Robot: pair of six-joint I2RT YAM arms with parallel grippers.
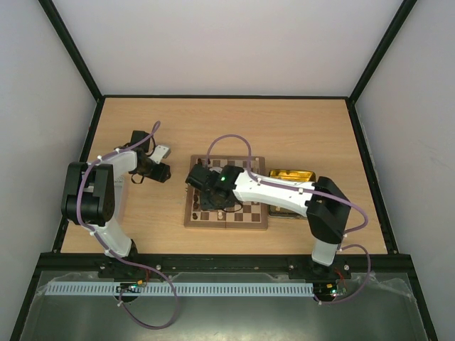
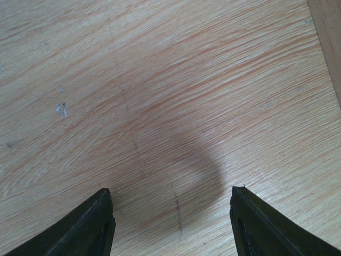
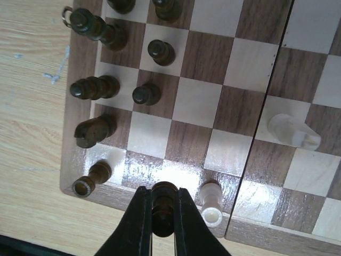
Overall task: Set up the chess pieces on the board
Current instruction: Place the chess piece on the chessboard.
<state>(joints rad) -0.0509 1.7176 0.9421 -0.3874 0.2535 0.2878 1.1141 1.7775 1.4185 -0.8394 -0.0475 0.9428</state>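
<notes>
The board (image 1: 245,213) lies mid-table and fills the right wrist view (image 3: 234,64). Several dark pieces (image 3: 96,88) stand along its left files. A cream rook (image 3: 211,201) stands at the near edge and a cream piece (image 3: 293,132) lies on the right half. My right gripper (image 3: 162,213), over the board's left part (image 1: 206,192), is shut on a dark pawn (image 3: 163,205) above the near edge row. My left gripper (image 2: 173,224) is open and empty over bare table, left of the board (image 1: 158,170).
A yellow translucent tray (image 1: 290,176) sits against the board's right side, partly under the right arm. The board's left edge (image 2: 327,37) shows in the left wrist view. Black frame rails border the table.
</notes>
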